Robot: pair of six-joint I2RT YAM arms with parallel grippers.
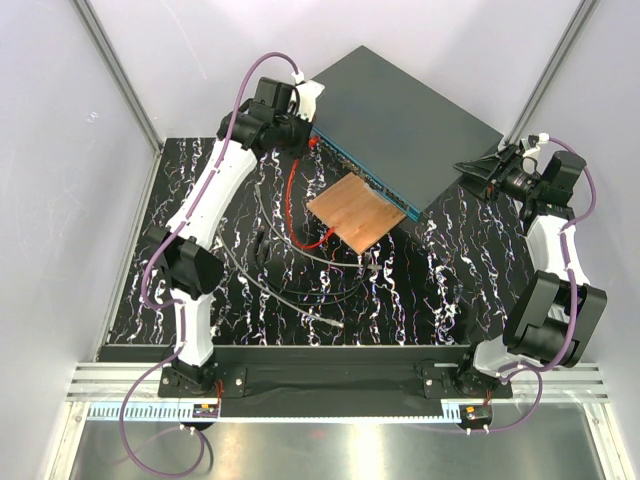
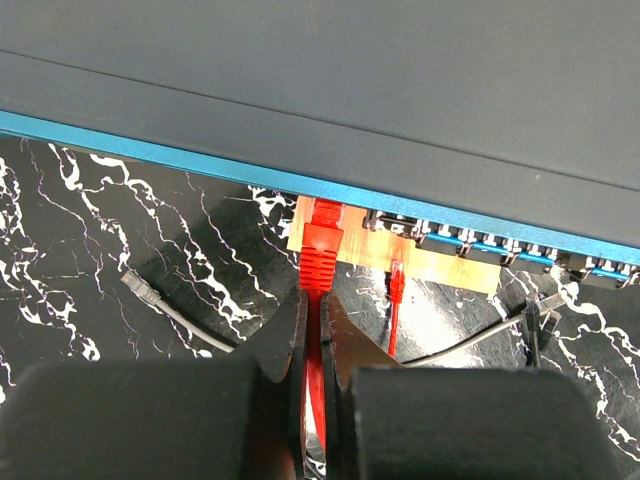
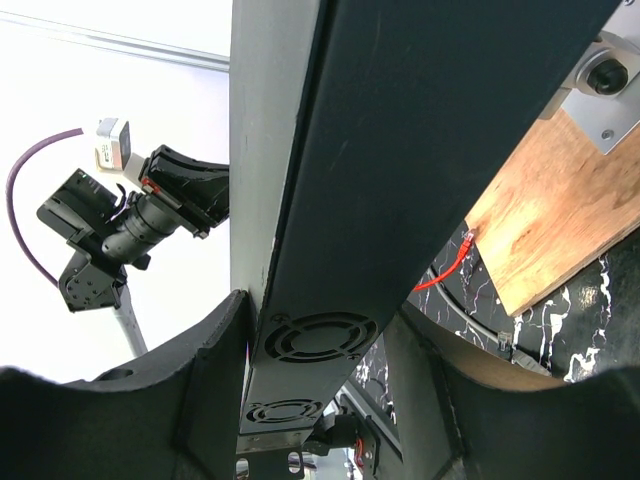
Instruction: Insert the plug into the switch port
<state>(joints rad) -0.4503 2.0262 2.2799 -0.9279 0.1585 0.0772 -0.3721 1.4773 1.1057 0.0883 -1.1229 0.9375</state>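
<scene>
Left wrist view, lower centre: left gripper [image 2: 318,300], fingers pinched on the red cable [image 2: 314,395] just behind the plug [image 2: 322,235], to hold it in line with the socket row. Plug nose at a socket in the blue-teal face of the switch [image 2: 350,90], upper centre; seating depth unclear. Right wrist view, centre: right gripper [image 3: 320,345] clamped across the switch's end, probably as a brace against the push. Copper-brown plate [image 1: 357,212] under the front edge.

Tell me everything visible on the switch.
The large flat dark grey metal switch box lies diagonally at the black marbled table's rear. One long narrow face is blue-teal, lined with small sockets; one short end shows round fan vents. The right end effector clamps that vented end. The left end effector holds a red plug at one socket; seating unclear.
</scene>
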